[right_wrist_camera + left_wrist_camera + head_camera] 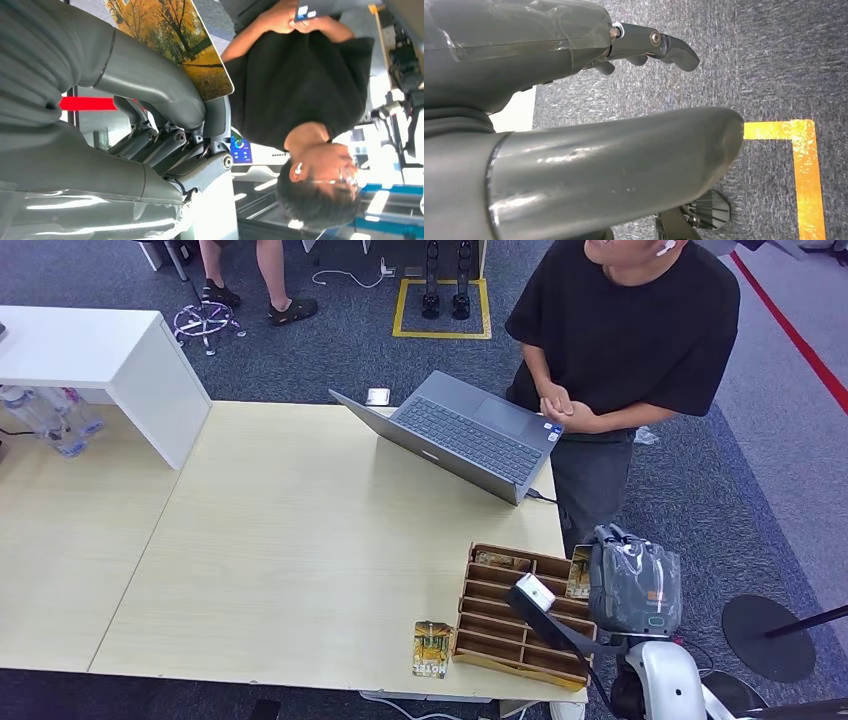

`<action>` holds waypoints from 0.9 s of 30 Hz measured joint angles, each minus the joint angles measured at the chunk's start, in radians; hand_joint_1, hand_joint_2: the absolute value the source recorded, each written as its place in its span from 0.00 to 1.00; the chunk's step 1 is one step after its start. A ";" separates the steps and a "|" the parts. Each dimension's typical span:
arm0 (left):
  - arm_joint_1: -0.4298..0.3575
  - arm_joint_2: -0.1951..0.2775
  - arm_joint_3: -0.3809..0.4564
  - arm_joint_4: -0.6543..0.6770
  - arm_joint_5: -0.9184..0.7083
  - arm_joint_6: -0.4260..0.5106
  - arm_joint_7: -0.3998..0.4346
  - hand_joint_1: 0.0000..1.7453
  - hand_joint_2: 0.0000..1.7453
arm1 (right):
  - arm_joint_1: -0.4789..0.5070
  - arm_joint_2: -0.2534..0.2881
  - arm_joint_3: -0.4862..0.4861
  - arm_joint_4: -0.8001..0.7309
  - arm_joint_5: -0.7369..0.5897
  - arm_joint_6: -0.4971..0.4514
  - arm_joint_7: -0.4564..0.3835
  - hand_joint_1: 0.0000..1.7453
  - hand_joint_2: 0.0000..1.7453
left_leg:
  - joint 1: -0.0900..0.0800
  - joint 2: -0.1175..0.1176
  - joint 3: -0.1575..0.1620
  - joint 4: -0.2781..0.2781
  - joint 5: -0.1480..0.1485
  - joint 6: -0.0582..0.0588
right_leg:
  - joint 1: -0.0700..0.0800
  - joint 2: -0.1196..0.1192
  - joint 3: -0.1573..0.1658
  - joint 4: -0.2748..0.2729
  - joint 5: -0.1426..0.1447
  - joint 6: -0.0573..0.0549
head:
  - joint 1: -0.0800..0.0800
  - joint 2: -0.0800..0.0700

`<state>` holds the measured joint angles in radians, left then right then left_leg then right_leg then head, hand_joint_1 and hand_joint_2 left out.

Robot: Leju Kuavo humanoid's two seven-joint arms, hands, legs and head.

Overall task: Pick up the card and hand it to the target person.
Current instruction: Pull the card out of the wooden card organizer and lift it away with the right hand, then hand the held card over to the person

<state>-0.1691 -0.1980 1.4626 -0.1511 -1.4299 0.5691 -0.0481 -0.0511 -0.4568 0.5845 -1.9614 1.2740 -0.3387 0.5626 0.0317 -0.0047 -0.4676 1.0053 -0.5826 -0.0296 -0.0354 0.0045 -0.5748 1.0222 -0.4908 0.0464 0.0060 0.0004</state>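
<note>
The right hand (165, 135), seen large at the left of the right wrist view, pinches the card (175, 45) between its thumb and darker fingers, the autumn-tree picture on the card facing the camera; in the head view the same hand (633, 585) sits at lower right, just beside the wooden card rack (520, 615). The person (625, 340) stands at upper right with both hands clasped at the waist, so the likeliest failure is a release before a palm opens, dropping the card to the carpet. The thin card could also slip from so shallow a pinch. The left hand (589, 150) hangs over the carpet with fingers apart and holds nothing. A spare card (432, 648) on the table (300, 540) reads "HOTEL".
</note>
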 joint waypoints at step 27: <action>0.000 0.000 -0.044 0.000 -0.065 -0.041 -0.017 0.00 0.00 | -0.020 0.010 -0.407 0.091 -0.107 -0.337 -0.139 0.82 1.00 | 0.000 0.000 -0.002 0.000 0.000 0.000 | 0.000 0.000 0.000 0.000 0.000 0.000 | 0.000 0.000</action>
<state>-0.1688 -0.1982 1.4181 -0.1508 -1.4953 0.5285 -0.0652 -0.0713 -0.4464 0.1775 -1.8700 1.1670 -0.6758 0.4236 0.0316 -0.0048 -0.4695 1.0053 -0.5827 -0.0295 -0.0356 0.0042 -0.5747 1.0223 -0.4908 0.0464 0.0059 0.0004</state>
